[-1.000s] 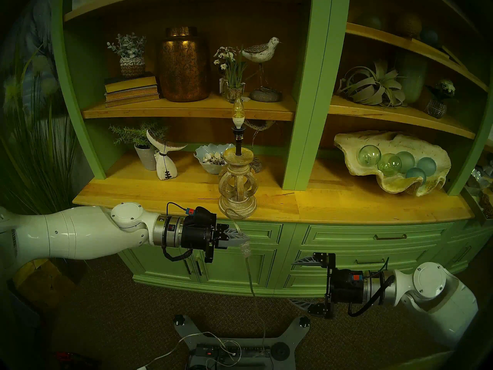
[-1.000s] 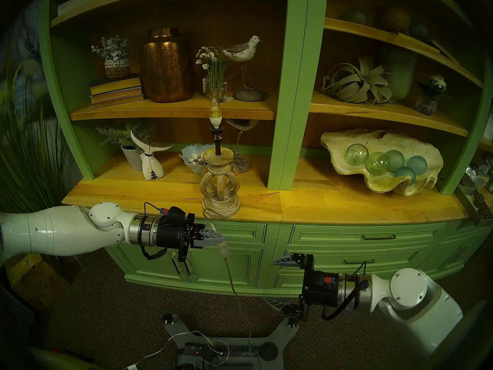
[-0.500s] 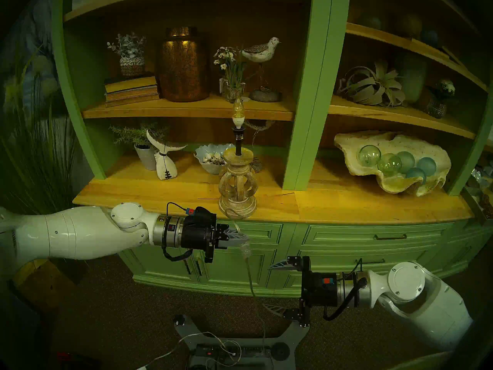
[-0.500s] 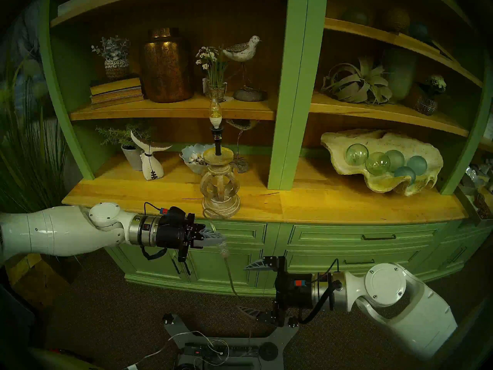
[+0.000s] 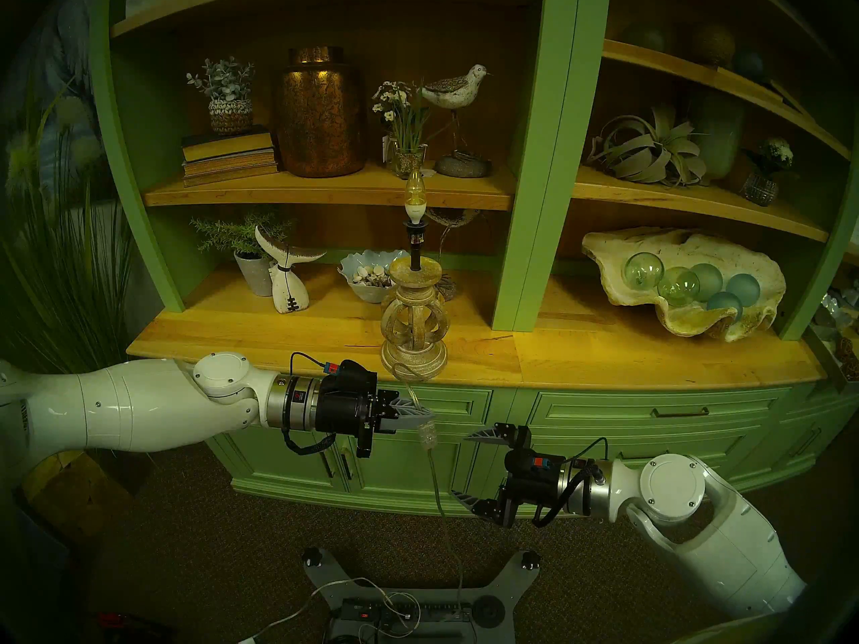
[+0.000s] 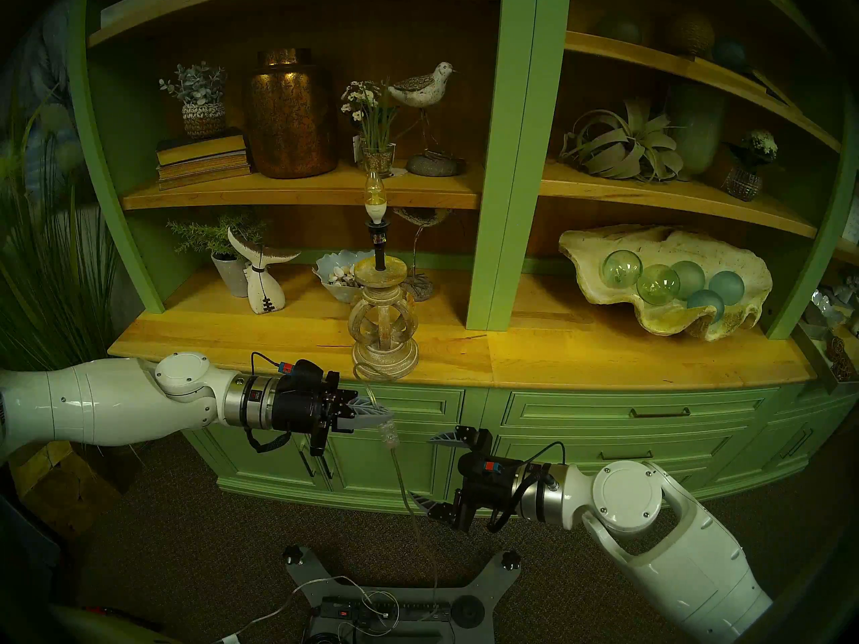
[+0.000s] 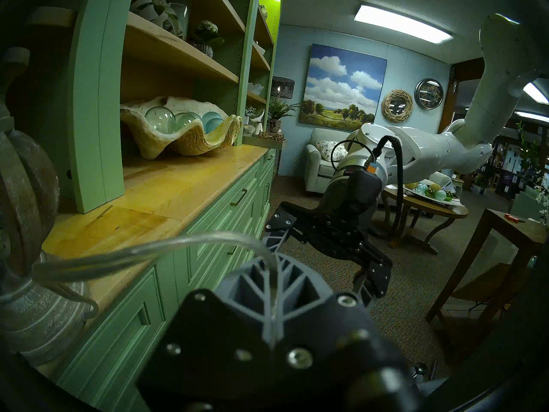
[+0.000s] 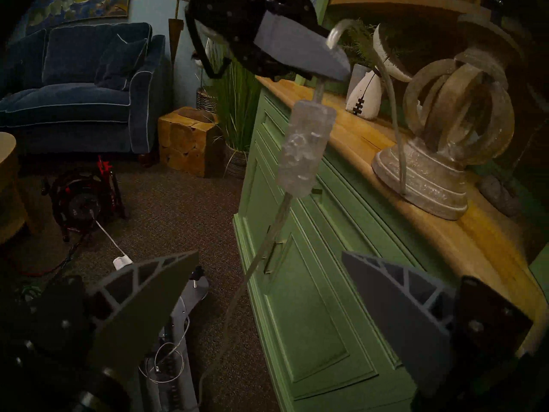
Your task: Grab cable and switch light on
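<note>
The light is a candle-shaped bulb (image 5: 412, 197) on a carved whitewashed lamp base (image 5: 413, 322) at the counter's front edge; the bulb looks dim. The clear cable (image 5: 437, 485) leaves the base, passes through my left gripper (image 5: 430, 415) and hangs to the floor. The left gripper is shut on the cable just above the clear switch block (image 5: 427, 434). My right gripper (image 5: 459, 464) is open, just right of the cable, below the switch. In the right wrist view the switch block (image 8: 306, 146) hangs ahead of the open right gripper (image 8: 269, 253), and the cable (image 8: 267, 239) runs between its fingers without touching them.
The green cabinet front (image 5: 604, 424) is right behind both grippers, and the wooden counter (image 5: 604, 355) is above them. A black power strip (image 5: 409, 610) and a thin white looped wire (image 5: 399, 603) lie on my base below. A copper jar (image 5: 320, 113) stands on the shelf.
My right arm has moved left and down towards the hanging cable, its gripper still open. The left gripper has kept its hold and place.
</note>
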Tool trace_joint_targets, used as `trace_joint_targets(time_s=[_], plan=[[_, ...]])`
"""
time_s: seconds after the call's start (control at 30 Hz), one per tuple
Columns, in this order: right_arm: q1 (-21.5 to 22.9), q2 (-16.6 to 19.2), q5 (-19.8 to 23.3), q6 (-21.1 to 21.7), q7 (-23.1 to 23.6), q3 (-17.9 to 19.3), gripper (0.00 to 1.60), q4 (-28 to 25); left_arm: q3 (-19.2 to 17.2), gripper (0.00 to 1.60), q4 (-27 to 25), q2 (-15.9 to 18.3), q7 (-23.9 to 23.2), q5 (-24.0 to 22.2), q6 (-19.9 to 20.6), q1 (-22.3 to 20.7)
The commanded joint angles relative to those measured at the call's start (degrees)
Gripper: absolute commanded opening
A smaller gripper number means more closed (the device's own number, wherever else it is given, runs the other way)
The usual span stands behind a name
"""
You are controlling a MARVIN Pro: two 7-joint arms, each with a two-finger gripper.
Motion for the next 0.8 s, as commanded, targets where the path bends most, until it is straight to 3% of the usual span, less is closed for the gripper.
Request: trace_joint_targets(time_s=[0.0, 0.33, 0.77], plan=[[6.69, -1.91, -0.93, 0.97, 1.67, 1.16, 1.60, 0.77, -1.35, 0.00, -0.30, -0.01, 0.12, -0.53, -0.42, -1.36], [12.48, -4.11, -1.51, 2.94, 11.43, -4.59, 1.60, 7.11, -1.36, 0.00, -0.31, -0.01, 0.12, -0.55, -0.43, -1.37], [19.13, -4.81, -0.57, 1.66, 21.53, -1.53, 1.60, 12.39, -1.37, 0.00, -0.31, 0.00, 0.12, -0.56, -0.44, -1.37]])
